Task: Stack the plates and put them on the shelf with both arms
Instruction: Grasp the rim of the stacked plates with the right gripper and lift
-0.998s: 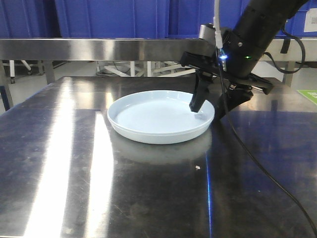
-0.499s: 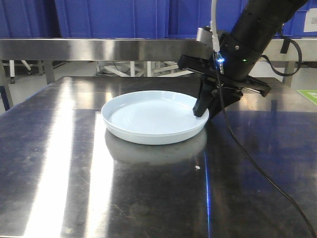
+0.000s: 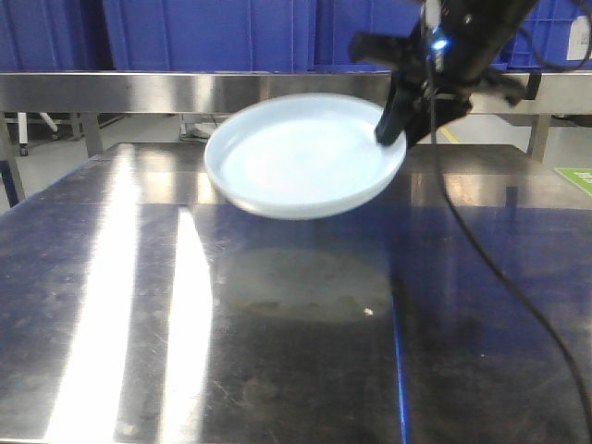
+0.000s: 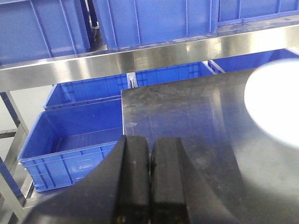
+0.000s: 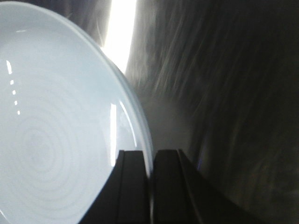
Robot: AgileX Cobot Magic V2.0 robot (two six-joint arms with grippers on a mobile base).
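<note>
Starting closest in, your left pincer (image 4: 150, 154) has its jaws pressed together on nothing. Its camera looks past them over a corner of the tabletop (image 3: 277, 351), so that arm appears idle while the other works. On the bare steel beneath the lift, only a dull reflection and a small pale speck (image 3: 369, 312) remain where the load sat.

The plate (image 3: 296, 162) has left the tabletop. A second ago it lay flat there; now it hangs clear in the air, seemingly tipped with its open face toward you, about level with the front rail of the shelf (image 3: 166, 91). Your right pincer (image 3: 396, 129) is clamped on the plate's right rim, one finger inside the rim and one outside, as the right wrist view confirms. I read this as the start of the carry to the shelf, with one arm bearing the whole load from a single edge. That hold looks liable to let the plate swing or sag. Behind the rail stand blue crates (image 3: 213, 32).

Motion blurs the plate, so you cannot tell whether one plate or two nested ones are held, and no second plate shows on its own. The right arm is cut off at the top of the front view. The tier meant to receive the plates cannot be made out.
</note>
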